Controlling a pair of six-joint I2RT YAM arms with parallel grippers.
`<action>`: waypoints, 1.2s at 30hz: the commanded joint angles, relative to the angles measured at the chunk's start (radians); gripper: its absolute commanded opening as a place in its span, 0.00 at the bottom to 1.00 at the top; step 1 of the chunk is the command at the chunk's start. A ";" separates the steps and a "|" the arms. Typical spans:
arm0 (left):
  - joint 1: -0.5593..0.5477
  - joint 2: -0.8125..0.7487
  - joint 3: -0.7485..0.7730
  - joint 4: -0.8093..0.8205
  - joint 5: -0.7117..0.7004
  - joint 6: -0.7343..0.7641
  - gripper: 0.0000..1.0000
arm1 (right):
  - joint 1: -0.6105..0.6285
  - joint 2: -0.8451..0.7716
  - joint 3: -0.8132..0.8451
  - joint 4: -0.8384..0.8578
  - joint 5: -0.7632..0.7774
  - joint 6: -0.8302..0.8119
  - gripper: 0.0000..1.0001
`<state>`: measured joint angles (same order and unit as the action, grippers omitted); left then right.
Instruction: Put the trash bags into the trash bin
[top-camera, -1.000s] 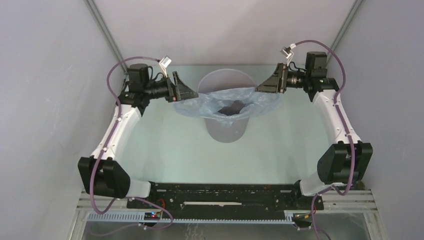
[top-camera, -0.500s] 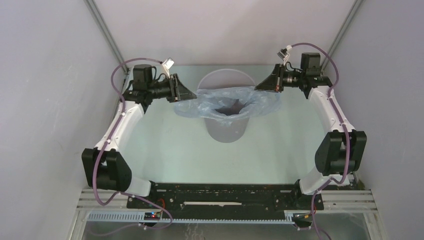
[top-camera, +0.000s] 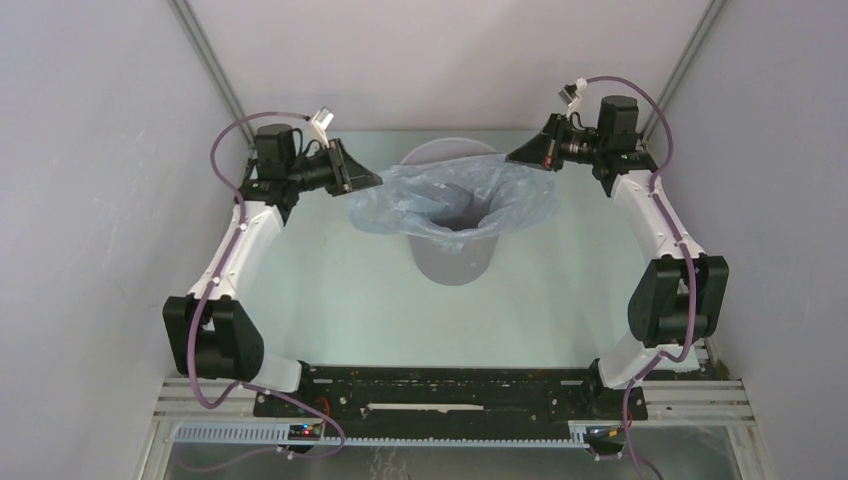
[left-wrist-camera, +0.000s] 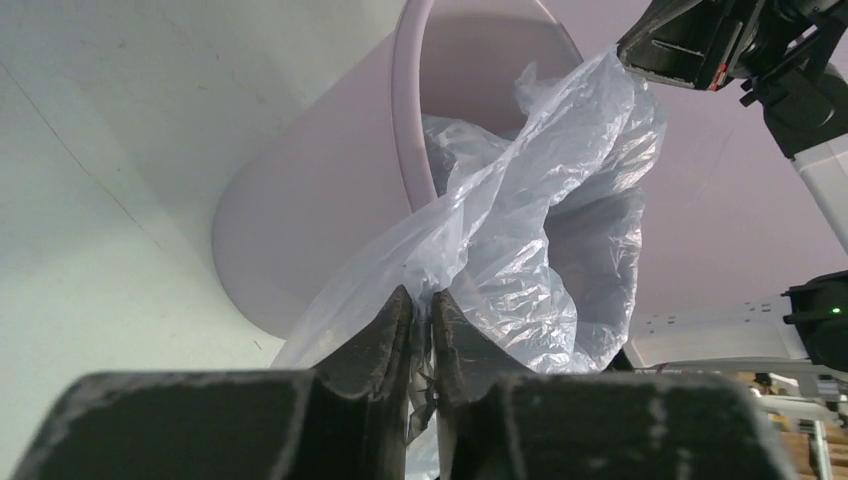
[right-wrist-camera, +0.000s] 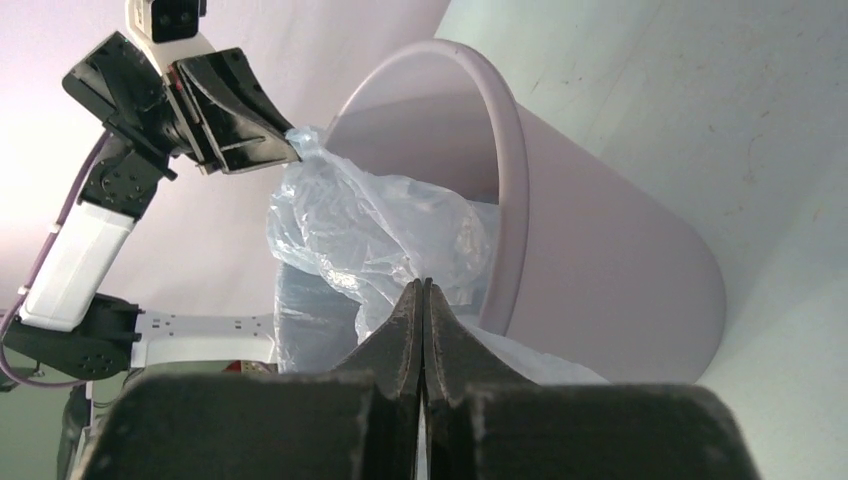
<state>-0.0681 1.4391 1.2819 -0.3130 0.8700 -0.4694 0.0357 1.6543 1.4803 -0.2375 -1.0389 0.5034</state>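
So, starting at the near edge: both arms rise from their bases and lean away over the table (top-camera: 330, 300), elbows out wide, wrists turned in toward each other. Further out, the left gripper (left-wrist-camera: 420, 300) has its fingers pinched together on one edge of the trash bag (top-camera: 450, 195), and the right gripper (right-wrist-camera: 422, 290) is clamped on the opposite edge. The bag hangs stretched between them right over the trash bin (top-camera: 455, 262) at the far middle, its centre sagging down into the mouth. Looks to me like the spread-and-lower step. Next move probably needs both wrists dropping evenly so the film goes in without snagging the rim or tipping the bin.
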 joint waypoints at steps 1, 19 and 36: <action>0.006 0.005 -0.010 0.071 0.028 -0.034 0.12 | 0.008 0.017 0.038 0.114 0.032 0.063 0.00; 0.005 0.092 -0.073 0.330 -0.121 -0.377 0.06 | 0.018 0.130 0.067 0.228 0.140 0.222 0.00; 0.005 0.159 -0.100 0.473 -0.170 -0.573 0.05 | 0.035 0.197 0.068 0.357 0.203 0.389 0.00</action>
<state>-0.0669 1.5558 1.1580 0.1528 0.7277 -0.9981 0.0624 1.8252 1.5089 0.0597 -0.8650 0.8433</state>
